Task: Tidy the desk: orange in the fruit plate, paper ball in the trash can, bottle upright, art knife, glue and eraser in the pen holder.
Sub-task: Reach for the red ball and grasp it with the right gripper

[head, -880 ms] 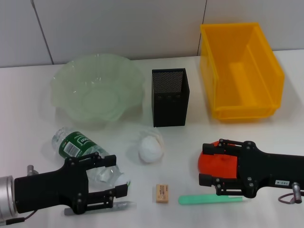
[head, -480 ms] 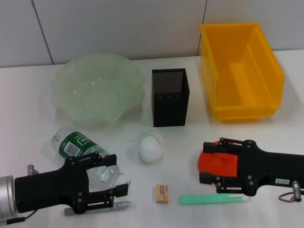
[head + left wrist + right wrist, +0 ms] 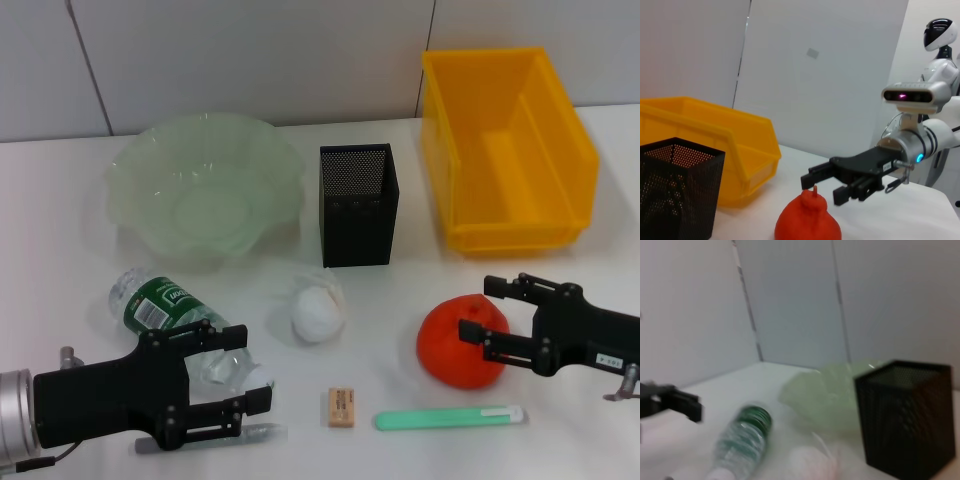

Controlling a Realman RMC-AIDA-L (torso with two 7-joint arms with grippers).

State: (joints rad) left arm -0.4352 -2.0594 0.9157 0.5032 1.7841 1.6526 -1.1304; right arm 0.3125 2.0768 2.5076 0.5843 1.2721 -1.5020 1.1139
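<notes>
Resting on the white desk, the red-orange round orange sits near the right front, its small nub showing in the left wrist view. The right gripper is at the orange's right side, black fingers spread wide, tips at the fruit's edge and gripping nothing. A green art knife lies flat just in front of the orange.

The left gripper hovers at the left front, jaws apart above the clear plastic water bottle, which lies on its side, green label up. The fingers do not touch the bottle. A slim grey stick lies beneath the lower finger.

The white crumpled paper ball sits mid-desk, in front of the black mesh square pen holder. The small beige eraser lies flat nearer the front edge.

The pale green ruffled glass fruit plate stands at the rear left; the bright yellow rectangular trash can at the rear right.
</notes>
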